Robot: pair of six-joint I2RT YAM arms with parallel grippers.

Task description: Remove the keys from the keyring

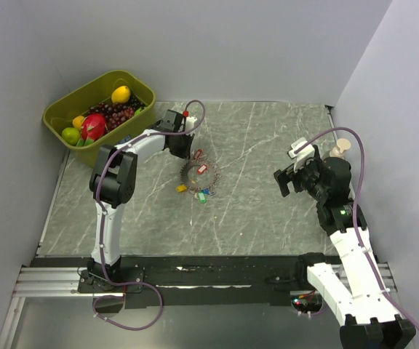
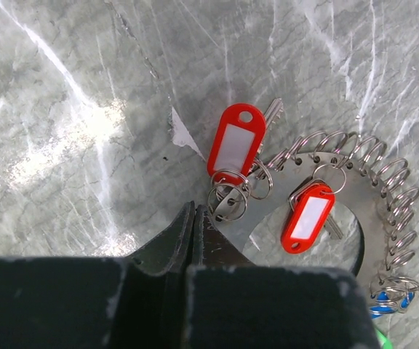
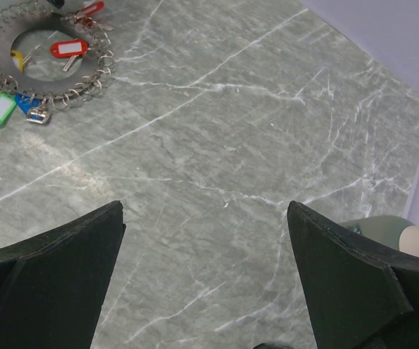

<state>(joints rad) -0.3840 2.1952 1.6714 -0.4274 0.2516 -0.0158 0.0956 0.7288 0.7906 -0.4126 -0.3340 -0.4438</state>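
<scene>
Three white walls, grey marble table; left end effector closed on the keyring's thin metal plate, right gaping.

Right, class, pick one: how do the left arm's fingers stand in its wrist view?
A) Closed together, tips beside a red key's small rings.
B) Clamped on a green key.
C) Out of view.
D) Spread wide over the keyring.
A: the left fingers are closed on the thin metal plate, their tips beside the split rings of a red key at the edge of the keyring.
</scene>
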